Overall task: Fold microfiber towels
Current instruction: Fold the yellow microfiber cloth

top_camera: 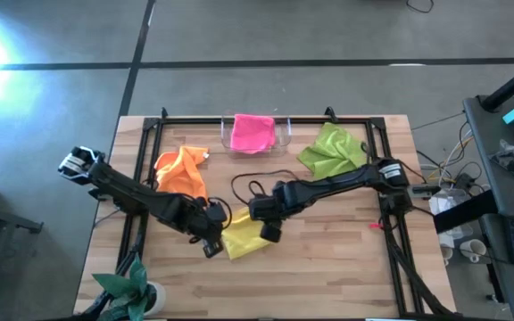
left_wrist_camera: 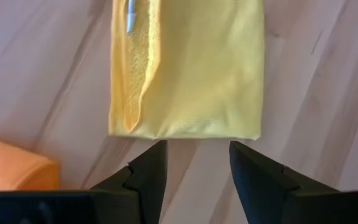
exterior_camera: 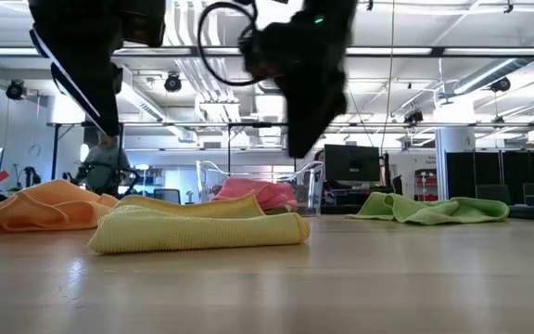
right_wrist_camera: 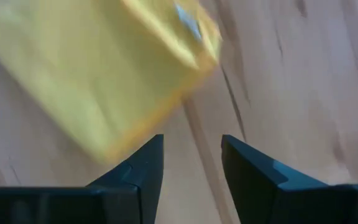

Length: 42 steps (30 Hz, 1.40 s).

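Note:
The yellow towel (top_camera: 244, 237) lies folded into a flat narrow pad on the table's near middle; it also shows in the low view (exterior_camera: 202, 228). My left gripper (top_camera: 211, 246) hangs open just off the pad's left end, whose edge (left_wrist_camera: 185, 132) lies just beyond the fingertips (left_wrist_camera: 197, 152). My right gripper (top_camera: 271, 234) hangs open off its right end (right_wrist_camera: 191, 146). Both are above the table and hold nothing. The orange towel (top_camera: 183, 169) lies crumpled at the left, the lime green one (top_camera: 333, 150) at the far right, and the pink one (top_camera: 252, 132) in the clear tray.
The clear plastic tray (top_camera: 226, 134) stands at the far middle edge. A black cable loop (top_camera: 252, 187) hangs in the air at my right gripper. A potted plant (top_camera: 128, 290) stands at the near left corner. A black frame (top_camera: 266, 119) rims the table. Bare wood (top_camera: 328, 276) lies at the near right.

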Available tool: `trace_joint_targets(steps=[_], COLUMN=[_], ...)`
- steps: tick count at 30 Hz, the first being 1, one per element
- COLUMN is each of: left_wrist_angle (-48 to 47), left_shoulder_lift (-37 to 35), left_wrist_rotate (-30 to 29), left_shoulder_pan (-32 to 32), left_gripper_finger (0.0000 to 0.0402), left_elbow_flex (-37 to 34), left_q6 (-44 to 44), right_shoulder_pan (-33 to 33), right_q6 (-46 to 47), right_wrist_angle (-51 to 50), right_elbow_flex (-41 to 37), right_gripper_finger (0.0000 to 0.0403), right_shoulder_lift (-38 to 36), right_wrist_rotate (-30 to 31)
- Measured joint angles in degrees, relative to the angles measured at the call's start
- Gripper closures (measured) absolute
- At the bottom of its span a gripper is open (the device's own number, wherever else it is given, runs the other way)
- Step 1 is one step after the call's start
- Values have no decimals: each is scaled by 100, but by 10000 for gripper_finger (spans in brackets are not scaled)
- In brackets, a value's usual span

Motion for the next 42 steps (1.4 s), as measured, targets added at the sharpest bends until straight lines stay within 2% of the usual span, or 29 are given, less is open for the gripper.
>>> trace_joint_targets(steps=[3, 6, 13, 17, 26, 42], left_wrist_angle=[109, 79, 65, 71, -125, -125], left_shoulder_lift=[26, 36, -194, -371, -457, -450], left_wrist_rotate=[-46, -55, -7, -14, -147, -247], left_shoulder_pan=[0, -14, -155, -152, -149, -100], left_gripper_finger=[244, 244, 244, 244, 244, 244], left_elbow_flex=[-55, -71, 78, 102, 37, -53], left_q6=[-1, -22, -31, -8, 0, 258], right_shoulder_pan=[148, 340, 518, 400, 126, -541], right_q6=[-14, -88, -132, -127, -373, -325], right_wrist_angle=[-569, -427, 1808, 2657, 3004, 3290], right_elbow_flex=[-34, -206, -712, -763, -769, -787], right_gripper_finger=[252, 258, 279, 299, 388, 394], right_shoulder_lift=[-165, -318, -194, 24, 518, 752], right_wrist_rotate=[-3, -7, -468, -525, -540, -675])
